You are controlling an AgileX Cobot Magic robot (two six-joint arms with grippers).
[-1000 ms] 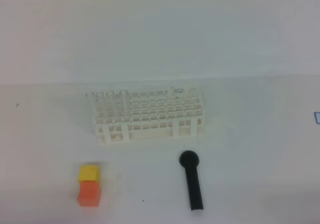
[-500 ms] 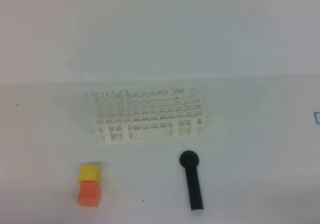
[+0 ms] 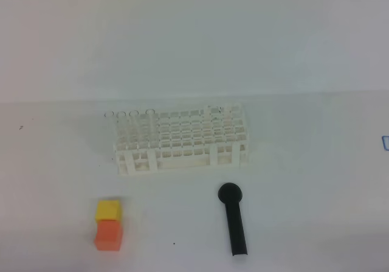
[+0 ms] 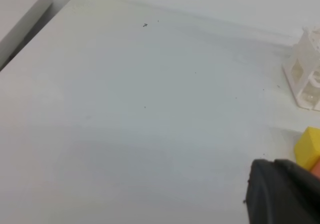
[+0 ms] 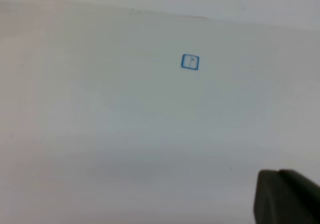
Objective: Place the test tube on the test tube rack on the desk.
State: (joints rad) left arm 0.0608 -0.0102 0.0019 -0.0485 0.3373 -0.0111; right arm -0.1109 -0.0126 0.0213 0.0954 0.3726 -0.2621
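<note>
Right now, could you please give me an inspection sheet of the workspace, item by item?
Surface: white desk, flat, a few tiny dark specks.
Job's things: white rack stands upright mid-desk; clear tubes stand in its back row at the left end, and some seem to stand at the right end. No loose tube seen lying on the desk.
Clutter: yellow block touching an orange block, front left; black round-headed stick lying in front of the rack; small blue square mark on the desk at the right.
Grippers: left gripper and right gripper show only as dark corners in their wrist views; both shut, nothing seen in them.
Cables: nothing seen.
Surroundings: plain white wall behind.
</note>
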